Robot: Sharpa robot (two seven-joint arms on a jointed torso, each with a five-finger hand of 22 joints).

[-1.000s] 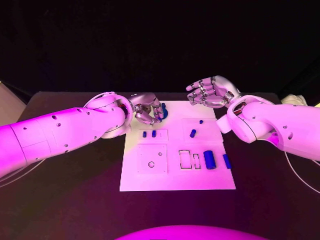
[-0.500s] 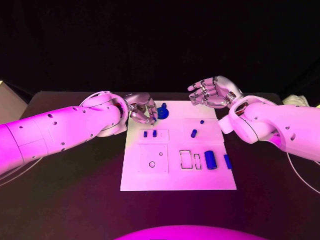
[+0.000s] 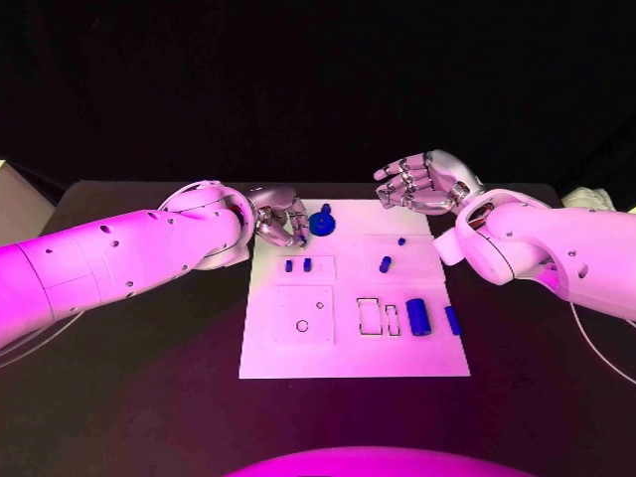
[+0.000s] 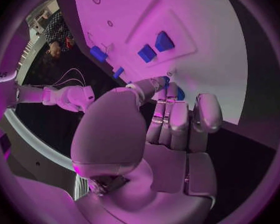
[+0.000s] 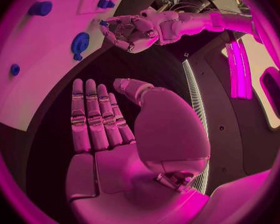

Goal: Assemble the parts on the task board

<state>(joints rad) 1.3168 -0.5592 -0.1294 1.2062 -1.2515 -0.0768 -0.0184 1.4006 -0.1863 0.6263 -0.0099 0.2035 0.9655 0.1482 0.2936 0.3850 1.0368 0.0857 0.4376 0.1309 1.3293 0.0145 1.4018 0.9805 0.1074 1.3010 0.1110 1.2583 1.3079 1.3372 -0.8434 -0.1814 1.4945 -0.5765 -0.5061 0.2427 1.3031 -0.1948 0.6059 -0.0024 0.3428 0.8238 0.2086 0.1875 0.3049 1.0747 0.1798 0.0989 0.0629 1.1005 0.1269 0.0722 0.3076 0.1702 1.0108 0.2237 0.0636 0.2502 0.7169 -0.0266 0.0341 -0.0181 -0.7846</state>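
The white task board lies in the middle of the table. At its far left end sits a blue round part. My left hand is just beside that part with its fingers curled in, and a small blue piece is held at their tips. Two small blue pegs stand in the board, with another blue piece to their right. A blue cylinder and a blue bar lie near the right edge. My right hand hovers empty past the far right corner.
Empty cut-outs show in the board: a square plate with a round hole and narrow rectangular slots. Black table surrounds the board. A pale object lies at the table's far right.
My left hand has drawn back a little to the left, off the blue round part, which stays in place on the board. The right hand has barely moved.
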